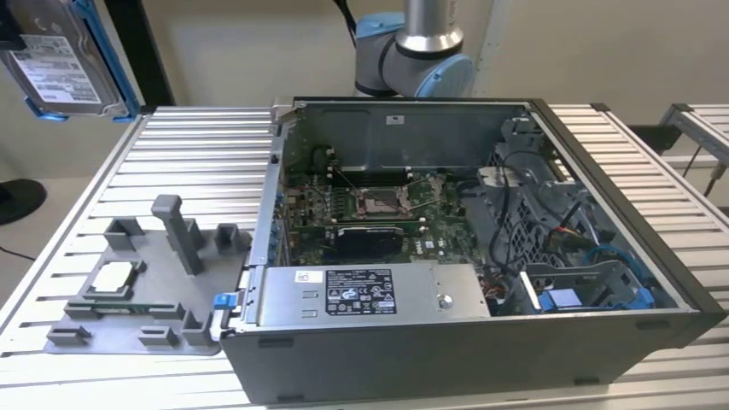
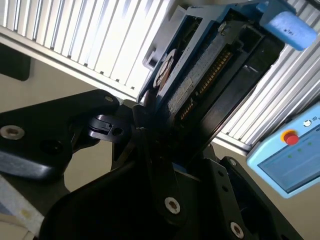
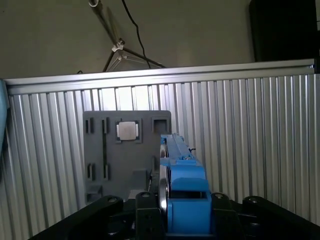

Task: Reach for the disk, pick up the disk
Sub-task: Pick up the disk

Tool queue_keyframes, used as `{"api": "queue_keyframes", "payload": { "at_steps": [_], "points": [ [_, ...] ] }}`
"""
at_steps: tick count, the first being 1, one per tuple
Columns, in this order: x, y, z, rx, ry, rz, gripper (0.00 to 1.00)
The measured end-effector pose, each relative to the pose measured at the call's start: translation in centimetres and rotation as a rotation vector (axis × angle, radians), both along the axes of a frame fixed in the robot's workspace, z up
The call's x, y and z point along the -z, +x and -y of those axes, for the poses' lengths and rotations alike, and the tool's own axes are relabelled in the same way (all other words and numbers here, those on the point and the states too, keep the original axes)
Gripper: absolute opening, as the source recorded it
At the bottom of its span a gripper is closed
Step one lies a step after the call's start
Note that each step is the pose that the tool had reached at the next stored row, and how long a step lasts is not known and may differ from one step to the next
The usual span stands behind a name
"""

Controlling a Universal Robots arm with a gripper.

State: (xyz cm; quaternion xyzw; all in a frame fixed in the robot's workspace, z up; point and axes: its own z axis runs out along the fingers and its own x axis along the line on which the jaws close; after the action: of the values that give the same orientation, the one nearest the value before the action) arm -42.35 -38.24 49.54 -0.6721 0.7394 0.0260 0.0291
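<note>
claw (image 3: 181,202): shut tight on the disk (image 3: 180,172), a black finger against each flat face, as both wrist views show
disk: edge-on in the first wrist view, its blue rail toward the camera; in the exterior view it hangs at the upper corner of the exterior view's left (image 1: 63,64), white label showing, lifted clear of the worktop (image 1: 205,162)
tray (image 1: 148,329): grey, lying on the ribbed worktop just beside the case, toward the exterior view's left; a small square chip (image 1: 111,278) sits in one of its pockets
case (image 1: 456,350): open-topped, spanning the middle and the exterior view's right; board and cables inside
grey box (image 1: 364,295): stickered, along the case's near edge
arm (image 1: 416,51): rises behind the case, top middle
</note>
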Motion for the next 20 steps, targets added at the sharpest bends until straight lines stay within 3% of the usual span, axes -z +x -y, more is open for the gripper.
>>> {"api": "queue_keyframes", "payload": {
  "at_steps": [15, 20],
  "points": [
    [-3.46, 0.0, 0.00, 0.000, 0.0000, 0.0001, 0.00],
    [-3.47, 0.0, 0.01, 0.000, 0.0002, 0.0001, 0.00]
  ]
}}
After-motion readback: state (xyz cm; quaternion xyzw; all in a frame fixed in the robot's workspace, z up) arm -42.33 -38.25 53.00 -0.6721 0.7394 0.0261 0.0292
